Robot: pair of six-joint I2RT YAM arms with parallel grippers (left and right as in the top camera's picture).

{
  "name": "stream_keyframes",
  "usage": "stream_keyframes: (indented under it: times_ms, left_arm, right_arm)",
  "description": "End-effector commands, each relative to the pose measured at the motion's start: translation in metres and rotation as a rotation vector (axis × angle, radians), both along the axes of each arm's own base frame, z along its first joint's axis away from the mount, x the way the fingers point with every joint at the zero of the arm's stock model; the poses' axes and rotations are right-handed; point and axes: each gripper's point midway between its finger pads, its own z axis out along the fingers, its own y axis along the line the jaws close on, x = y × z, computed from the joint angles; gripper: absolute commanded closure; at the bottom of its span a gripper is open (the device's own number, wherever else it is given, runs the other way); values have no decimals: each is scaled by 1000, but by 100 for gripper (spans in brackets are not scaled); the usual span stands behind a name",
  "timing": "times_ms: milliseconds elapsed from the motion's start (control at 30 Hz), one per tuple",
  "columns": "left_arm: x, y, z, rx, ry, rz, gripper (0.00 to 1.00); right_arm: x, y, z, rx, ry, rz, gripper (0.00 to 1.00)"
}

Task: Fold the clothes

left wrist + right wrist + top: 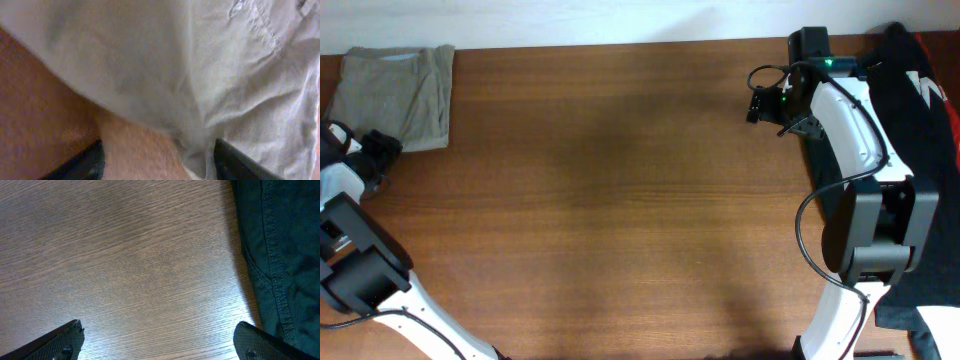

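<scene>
Left wrist view: left end effector (159, 152) partly open and closing, empty, the shorts' edge between its fingertips; folding apparently not complete, grasp next.

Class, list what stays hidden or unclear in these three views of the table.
Folded khaki-beige cotton shorts: left wrist view blurred, edges cropped; inner layers hidden overhead.
Dark stitched garment: cut by right wrist frame edge; overhead, the right arm covers part.
Left gripper: only fingertips show, at the frame's bottom.
</scene>
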Motion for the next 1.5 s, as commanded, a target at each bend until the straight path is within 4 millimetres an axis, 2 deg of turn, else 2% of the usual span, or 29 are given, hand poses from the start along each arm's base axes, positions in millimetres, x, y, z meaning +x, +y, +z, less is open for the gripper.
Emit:
stream_keyframes:
  times_ms: [0, 33, 67, 100, 267, 333, 367, 533, 567, 700, 800, 833, 867, 900, 933, 967, 1100, 1200, 1333, 1467]
  left_arm:
    - [8, 4, 69, 73, -92, 1, 60]
    - [11, -1, 82, 86, -111, -11, 86]
    - [16, -8, 90, 96, -125, -24, 96]
    - [22, -16, 92, 100, -133, -42, 99]
    - [28, -36, 75, 182, -20, -15, 99]
    - [31, -43, 59, 193, 21, -18, 99]
    - [31, -49, 40, 180, 56, -26, 99]
    - [20, -60, -5, 125, 159, -46, 99]
    - [19, -62, -9, 118, 170, -49, 99]
    - [27, -77, -2, 106, 149, -86, 99]
    - [37, -83, 31, 134, 85, -127, 99]
    - [42, -82, 54, 169, 46, -147, 99]
    - [43, -75, 73, 205, 20, -129, 99]
    - [42, -60, 93, 253, -3, -86, 99]
    - [38, -46, 101, 291, -5, -44, 99]
    - [30, -26, 103, 340, 19, 19, 99]
    - [-3, 24, 98, 410, 97, 164, 99]
    - [-6, 44, 78, 413, 102, 182, 99]
    - [8, 56, 43, 477, 105, 91, 99]
    - [7, 68, 11, 491, 127, 73, 99]
  right_arm:
    - [4, -6, 14, -17, -36, -9, 1]
    - [4, -6, 14, -17, -36, -9, 1]
    - [4, -6, 14, -17, -36, -8, 1]
    - [4, -6, 14, -17, -36, -8, 1]
    - [4, -6, 14, -17, -36, -9, 1]
    - [4, -6, 14, -17, -36, -9, 1]
    - [4, -6, 14, -17, -36, -9, 1]
    - [4, -6, 14, -17, -36, -9, 1]
    - [4, -6, 14, -17, -36, -8, 1]
    - [4, -6, 14, -17, -36, -9, 1]
    - [4, -6, 14, -17, -36, -9, 1]
    - [4, -6, 14, -17, -36, -9, 1]
    - [4, -6, 14, -17, -36, -9, 1]
    - [4, -6, 14, -17, -36, -9, 1]
    - [4, -6, 14, -17, -36, -9, 1]
    - [4, -6, 14, -17, -36, -9, 1]
    - [4, -6, 14, -17, -36, -9, 1]
    - [4, -6, 14, -17, -36, -8, 1]
    - [4, -6, 14, -17, -36, -9, 1]
    - [4, -6, 14, -17, -36, -8, 1]
